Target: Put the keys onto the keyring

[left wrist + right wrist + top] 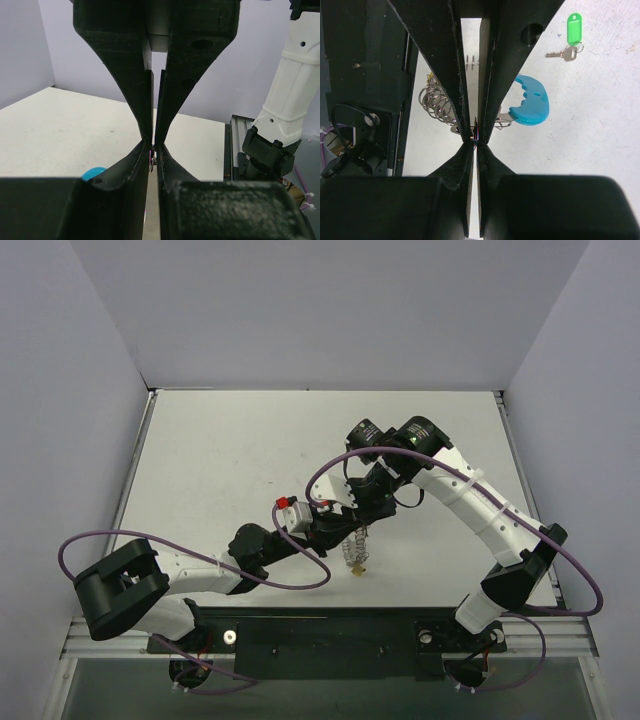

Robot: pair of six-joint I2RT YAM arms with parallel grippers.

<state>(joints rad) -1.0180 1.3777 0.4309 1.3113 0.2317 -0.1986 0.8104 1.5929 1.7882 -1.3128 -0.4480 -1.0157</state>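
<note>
The keyring [436,102], a silvery wire coil, hangs between both grippers over the table's near middle [354,546]. Its blue tag [531,99] lies just right of my right fingers, and a yellow tag [359,568] dangles at the coil's lower end. My right gripper [476,139] is shut on a thin piece of the keyring's wire. My left gripper [152,151] comes from the opposite side, and its tips pinch a thin silvery bit of the same ring, with the blue tag [93,173] showing to their left. One of the keys [564,54], on a bright green tag [574,28], lies flat on the table beyond.
The two wrists [345,515] meet tip to tip above the white table [220,450]. The black base rail [320,635] runs along the near edge. Grey walls stand close on the left, far and right sides. The right arm's white link [292,85] rises to the right of my left gripper.
</note>
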